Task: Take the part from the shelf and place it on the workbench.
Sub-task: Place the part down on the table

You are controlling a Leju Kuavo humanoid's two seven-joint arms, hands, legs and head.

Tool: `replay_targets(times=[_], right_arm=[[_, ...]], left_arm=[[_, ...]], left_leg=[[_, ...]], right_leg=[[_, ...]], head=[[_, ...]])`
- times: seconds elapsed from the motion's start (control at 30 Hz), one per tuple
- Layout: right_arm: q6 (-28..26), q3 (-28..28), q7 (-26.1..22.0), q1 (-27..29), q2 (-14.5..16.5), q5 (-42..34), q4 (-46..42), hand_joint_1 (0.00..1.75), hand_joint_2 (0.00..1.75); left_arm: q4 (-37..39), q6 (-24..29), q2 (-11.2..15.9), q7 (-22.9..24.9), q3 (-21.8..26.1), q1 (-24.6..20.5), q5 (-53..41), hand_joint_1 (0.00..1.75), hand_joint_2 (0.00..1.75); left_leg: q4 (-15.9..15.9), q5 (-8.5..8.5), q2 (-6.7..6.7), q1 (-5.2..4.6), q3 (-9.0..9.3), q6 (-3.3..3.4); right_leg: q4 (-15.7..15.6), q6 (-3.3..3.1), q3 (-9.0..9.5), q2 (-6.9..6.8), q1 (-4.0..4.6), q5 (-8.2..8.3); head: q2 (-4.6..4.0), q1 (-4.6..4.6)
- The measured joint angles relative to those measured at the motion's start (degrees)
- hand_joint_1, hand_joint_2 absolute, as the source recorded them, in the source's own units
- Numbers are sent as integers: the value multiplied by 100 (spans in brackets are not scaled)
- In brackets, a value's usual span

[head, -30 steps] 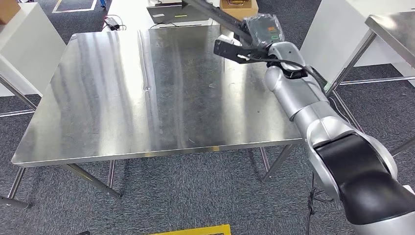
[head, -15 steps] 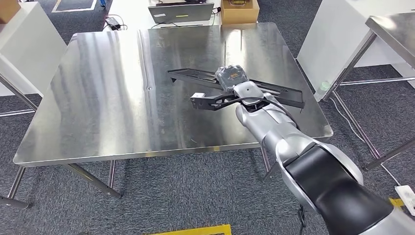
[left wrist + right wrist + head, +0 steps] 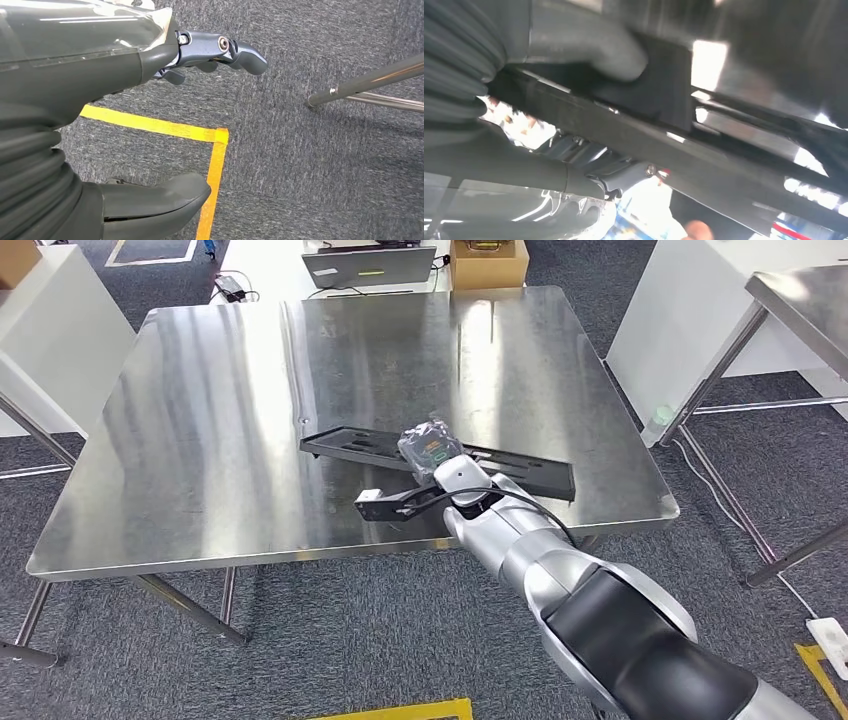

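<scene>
Right hand opens around part mid-length; long axis runs along table's near edge. Left hand empty, fingers apart.

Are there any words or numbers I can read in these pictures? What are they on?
None can be read.
The green and orange label on the right hand, which opens around the black part: too small to read.
The yellow strip on the grey case behind the workbench: too small to read.
The cardboard box shows no legible print.
The yellow tape on the floor carries no writing.
</scene>
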Motion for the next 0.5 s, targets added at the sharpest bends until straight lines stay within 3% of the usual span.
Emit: replay_targets(times=[0.2, 0.33, 0.5], right_arm=[[-127, -4, -10, 106, 150, 140, 1, 0, 0], [-159, -20, -8, 127, 169, 220, 1, 0, 0], [-226, -104, 50, 151, 164, 404, 1, 0, 0]], left_arm=[[-9, 55, 2, 17, 2, 75, -12, 0, 175], [-12, 83, 7, 117, 5, 84, -18, 0, 0], [-14, 11, 16, 229, 11, 87, -90, 0, 0]], left_leg=[[0, 0, -2, 0, 0, 0], [1, 0, -2, -1, 0, 0], [2, 0, -4, -2, 0, 1]], right_leg=[[0, -1, 1, -2, 0, -1], [0, -1, 2, -2, -1, -1], [-1, -1, 2, -2, -4, -1]], head=[[0, 0], [0, 0], [0, -1]])
